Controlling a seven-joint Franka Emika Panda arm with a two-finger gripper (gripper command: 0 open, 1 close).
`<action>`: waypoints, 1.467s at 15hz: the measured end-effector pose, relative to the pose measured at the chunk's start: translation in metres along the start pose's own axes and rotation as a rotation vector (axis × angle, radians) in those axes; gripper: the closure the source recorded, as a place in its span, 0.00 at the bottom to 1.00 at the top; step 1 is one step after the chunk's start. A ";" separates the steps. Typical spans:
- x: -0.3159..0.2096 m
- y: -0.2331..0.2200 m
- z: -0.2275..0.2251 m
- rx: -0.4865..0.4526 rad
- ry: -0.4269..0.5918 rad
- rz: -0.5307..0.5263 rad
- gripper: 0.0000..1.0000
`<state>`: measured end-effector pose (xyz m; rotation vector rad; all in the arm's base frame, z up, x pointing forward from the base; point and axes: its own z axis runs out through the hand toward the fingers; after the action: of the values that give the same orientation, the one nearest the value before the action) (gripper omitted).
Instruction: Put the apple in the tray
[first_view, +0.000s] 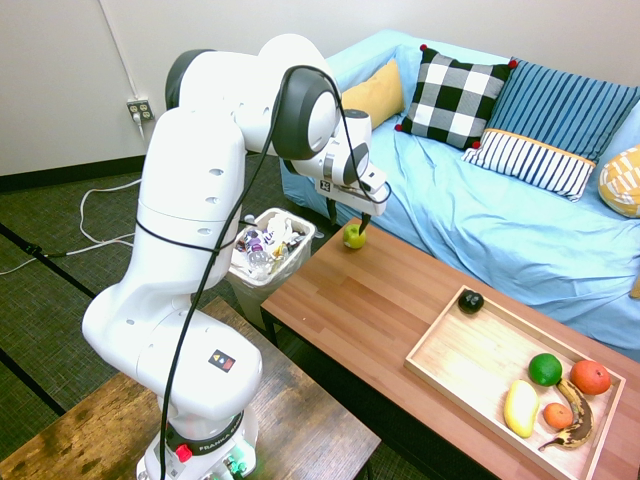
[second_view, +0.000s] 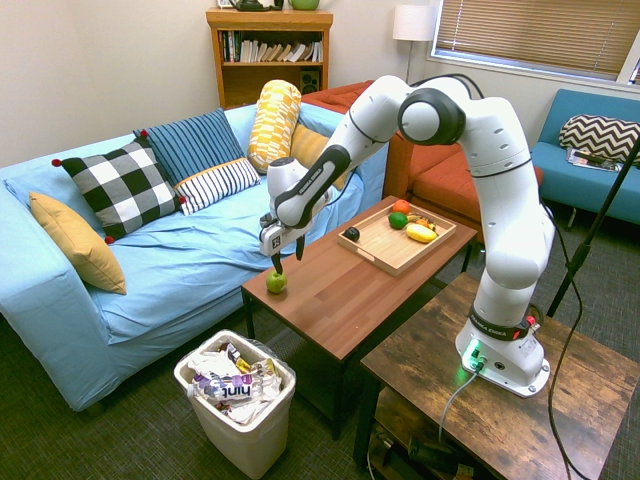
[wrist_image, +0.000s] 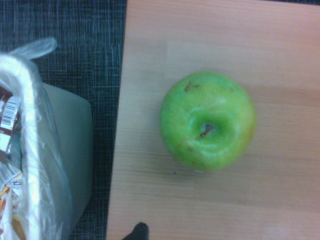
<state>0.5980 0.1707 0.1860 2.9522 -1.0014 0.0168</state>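
Observation:
The yellow-green apple sits upright, stem dimple up, near the corner of the wooden coffee table by the sofa. My gripper hangs open just above it, fingers pointing down, holding nothing. One finger is to one side of the apple and the other is to the opposite side. The pale wood tray lies at the table's other end, well away from the apple.
In the tray lie a black fruit, a dark green fruit, two orange fruits, a yellow fruit and a brown banana. A white bin full of rubbish stands on the floor beside the apple's table corner. The blue sofa runs along the table.

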 end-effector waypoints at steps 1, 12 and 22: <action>0.004 -0.005 0.011 -0.013 -0.004 0.004 0.00; 0.032 -0.031 0.057 -0.045 -0.014 0.028 1.00; 0.046 -0.046 0.058 -0.042 -0.012 0.040 1.00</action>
<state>0.6626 0.1783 0.1277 2.8980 -1.0484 -0.0207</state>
